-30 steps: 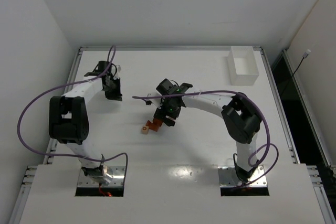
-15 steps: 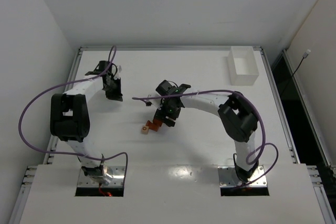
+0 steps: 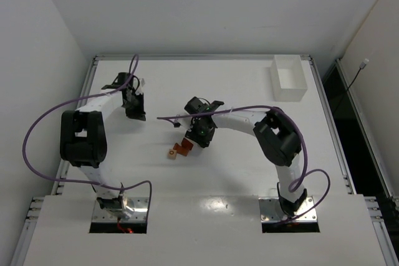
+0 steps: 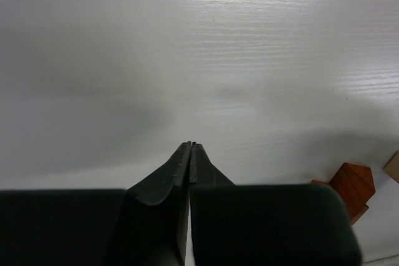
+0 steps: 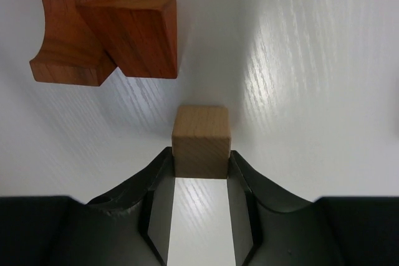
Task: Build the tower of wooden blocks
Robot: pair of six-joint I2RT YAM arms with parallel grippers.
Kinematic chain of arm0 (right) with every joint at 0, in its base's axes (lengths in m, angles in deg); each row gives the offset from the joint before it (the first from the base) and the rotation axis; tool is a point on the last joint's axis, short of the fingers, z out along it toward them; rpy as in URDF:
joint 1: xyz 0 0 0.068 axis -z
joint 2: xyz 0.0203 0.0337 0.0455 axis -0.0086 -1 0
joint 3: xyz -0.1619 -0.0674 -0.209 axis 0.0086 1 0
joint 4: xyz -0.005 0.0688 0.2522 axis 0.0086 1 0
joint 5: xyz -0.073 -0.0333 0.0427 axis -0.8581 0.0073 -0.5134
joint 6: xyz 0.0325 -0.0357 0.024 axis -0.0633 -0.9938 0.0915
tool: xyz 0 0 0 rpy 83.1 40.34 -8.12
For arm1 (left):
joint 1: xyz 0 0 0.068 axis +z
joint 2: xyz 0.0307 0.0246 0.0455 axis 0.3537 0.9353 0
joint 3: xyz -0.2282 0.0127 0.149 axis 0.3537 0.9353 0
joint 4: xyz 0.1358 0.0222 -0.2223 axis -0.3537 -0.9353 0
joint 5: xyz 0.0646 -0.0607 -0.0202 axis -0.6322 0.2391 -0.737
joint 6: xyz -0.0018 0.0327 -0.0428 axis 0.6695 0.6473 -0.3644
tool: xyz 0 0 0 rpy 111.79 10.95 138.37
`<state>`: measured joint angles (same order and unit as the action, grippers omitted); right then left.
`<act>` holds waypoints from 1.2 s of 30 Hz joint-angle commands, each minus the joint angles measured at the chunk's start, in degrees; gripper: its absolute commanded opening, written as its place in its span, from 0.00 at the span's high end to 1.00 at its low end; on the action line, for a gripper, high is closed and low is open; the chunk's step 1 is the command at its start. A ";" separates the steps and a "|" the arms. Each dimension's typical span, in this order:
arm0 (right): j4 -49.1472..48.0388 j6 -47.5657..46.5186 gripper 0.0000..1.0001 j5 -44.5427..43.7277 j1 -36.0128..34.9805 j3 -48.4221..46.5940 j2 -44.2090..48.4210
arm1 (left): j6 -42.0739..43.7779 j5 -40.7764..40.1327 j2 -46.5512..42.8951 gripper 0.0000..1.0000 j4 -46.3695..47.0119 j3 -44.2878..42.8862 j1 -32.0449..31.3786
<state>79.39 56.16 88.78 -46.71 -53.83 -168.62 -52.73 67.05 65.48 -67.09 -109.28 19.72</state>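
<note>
1. Arm on the right (image 3: 243,118): over the last second its elbow swings toward 9 o'clock and folds tighter, while the wrist creeps only slightly toward 6 o'clock. I judge this a fine lining-up for picking up a block, not a long carry.
2. Arm on the left (image 3: 103,104): unchanged, parked at 10 o'clock of the work and taking no part.
3. Right pincer (image 5: 201,156): parted just one block's width, with both fingertips pressed on the sides of the pale cube (image 5: 201,132), so it is grasping it. Whether the cube rests on the table (image 5: 299,91) or hangs above it, I cannot tell.
4. Left pincer (image 4: 190,146): clenched tight, tips touching, holding nothing.
5. Reddish blocks (image 5: 103,29): a curved piece with a squarer one touching it. They are unmoved, at 8 o'clock of the right pincer seen from above. The tower looks barely begun.
6. Pale cube: near the reddish pair but apart from it; the pair sits at its 11 o'clock in the wrist view.
7. Second pale block (image 3: 172,153): just beside the reddish pair, at its 8 o'clock.
</note>
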 commanded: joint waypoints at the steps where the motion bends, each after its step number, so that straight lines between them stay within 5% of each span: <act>1: -1.20 -0.05 1.00 0.01 0.34 -3.52 1.76 | 0.85 0.79 0.52 1.00 0.05 -1.95 0.73; 8: 2.56 8.19 1.00 -2.25 3.93 -12.47 9.94 | 0.15 -1.58 -3.78 1.00 2.07 0.42 0.21; 16: 9.86 29.30 1.00 -16.23 8.78 -29.79 3.18 | -6.79 -13.35 -1.51 1.00 -0.21 -4.06 -1.55; 22: 12.33 34.05 1.00 -10.89 11.41 -34.63 -3.41 | -6.98 -18.81 1.31 1.00 -4.16 -11.35 -1.55; 36: 17.17 41.35 1.00 -7.63 17.92 -44.13 -15.28 | -4.95 -13.10 1.92 0.45 -1.88 -10.22 -1.55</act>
<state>96.75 95.28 80.52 -28.78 -94.15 -184.66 -57.27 53.54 66.86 -69.78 -119.16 18.43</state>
